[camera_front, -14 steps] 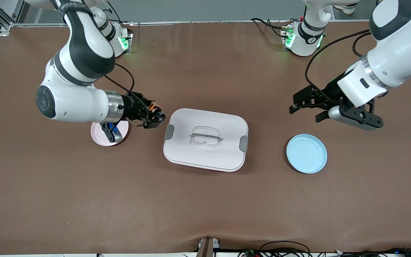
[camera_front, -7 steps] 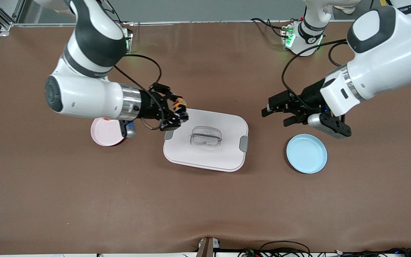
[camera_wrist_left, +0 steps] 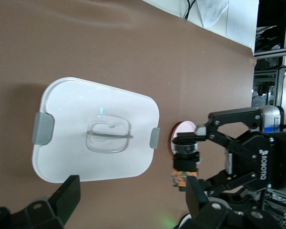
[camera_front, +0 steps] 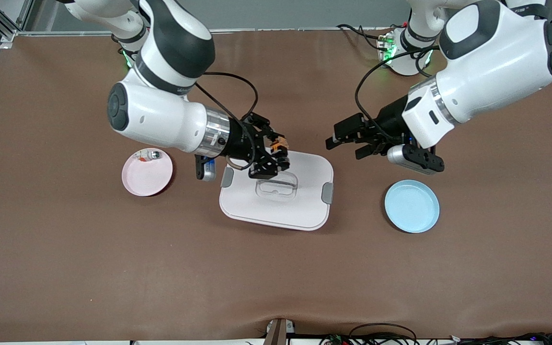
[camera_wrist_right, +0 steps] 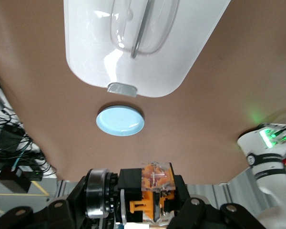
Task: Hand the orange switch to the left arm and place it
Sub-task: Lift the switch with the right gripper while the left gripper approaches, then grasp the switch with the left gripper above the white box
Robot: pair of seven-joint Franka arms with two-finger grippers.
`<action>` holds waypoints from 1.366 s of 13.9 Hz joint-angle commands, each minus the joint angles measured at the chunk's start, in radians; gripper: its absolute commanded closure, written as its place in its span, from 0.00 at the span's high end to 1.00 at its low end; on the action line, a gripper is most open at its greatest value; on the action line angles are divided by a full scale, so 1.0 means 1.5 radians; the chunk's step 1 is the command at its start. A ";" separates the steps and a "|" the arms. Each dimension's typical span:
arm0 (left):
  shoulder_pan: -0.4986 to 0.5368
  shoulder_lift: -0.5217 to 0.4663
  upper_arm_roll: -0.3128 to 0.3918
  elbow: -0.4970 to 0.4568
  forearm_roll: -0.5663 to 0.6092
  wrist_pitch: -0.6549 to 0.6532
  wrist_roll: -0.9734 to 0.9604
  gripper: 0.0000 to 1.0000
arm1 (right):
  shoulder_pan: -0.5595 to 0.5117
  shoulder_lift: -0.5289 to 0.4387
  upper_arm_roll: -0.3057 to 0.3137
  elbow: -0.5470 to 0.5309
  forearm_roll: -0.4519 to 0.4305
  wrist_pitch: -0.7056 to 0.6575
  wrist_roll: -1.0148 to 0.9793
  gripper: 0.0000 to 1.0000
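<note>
Two white robot arms meet in the air over a brown table (camera_front: 65,268), seen from a high camera facing them. The right gripper (camera_front: 276,154) hangs over the 10 o'clock corner of the box (camera_front: 300,211), a white lidded container at the table's centre, and its jaws are clamped tight on the orange switch (camera_front: 280,142), a tiny black block with an orange face. The left gripper (camera_front: 348,143) hovers over bare table just off the box's 2 o'clock corner, jaws spread wide and holding nothing, pointed toward the switch. The step in hand looks like the mid-air handover: it would go best if both grippers keep well above the lid, the open jaws line up on the switch's free end, and the right lets go only once the left has closed firmly. A pink plate (camera_front: 147,178) lies at the box's 9 o'clock, a blue plate (camera_front: 411,206) at its 3 o'clock
</note>
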 commanded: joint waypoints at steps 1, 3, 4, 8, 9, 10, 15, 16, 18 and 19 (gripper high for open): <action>-0.022 0.014 -0.001 0.000 -0.031 0.041 -0.009 0.91 | 0.017 0.049 -0.007 0.078 0.011 0.029 0.047 0.00; -0.027 0.024 -0.001 -0.001 -0.042 0.053 -0.005 0.90 | 0.021 0.059 -0.006 0.093 0.011 0.031 0.048 0.00; -0.029 0.024 -0.001 -0.002 -0.042 0.053 -0.002 0.90 | 0.023 0.060 -0.006 0.095 0.011 0.033 0.049 0.00; -0.056 0.038 -0.001 -0.002 -0.038 0.070 0.002 0.82 | 0.027 0.062 -0.004 0.111 0.011 0.061 0.071 0.00; -0.058 0.043 -0.001 -0.001 -0.035 0.071 0.004 0.82 | 0.027 0.064 -0.004 0.113 0.011 0.063 0.073 0.00; -0.061 0.045 -0.001 0.001 -0.034 0.074 0.004 0.81 | 0.028 0.065 -0.003 0.114 0.011 0.069 0.073 0.00; -0.069 0.046 -0.001 0.002 -0.040 0.090 0.003 0.78 | 0.033 0.069 0.003 0.114 0.011 0.098 0.073 0.00; -0.069 0.046 -0.001 0.001 -0.040 0.090 0.003 0.68 | 0.033 0.069 0.003 0.114 0.011 0.098 0.073 0.00; -0.069 0.046 -0.001 0.001 -0.033 0.090 0.005 0.39 | 0.033 0.069 0.004 0.114 0.011 0.098 0.073 0.00; -0.069 0.046 -0.001 0.001 -0.031 0.090 0.005 0.20 | 0.033 0.069 0.004 0.114 0.011 0.098 0.073 0.00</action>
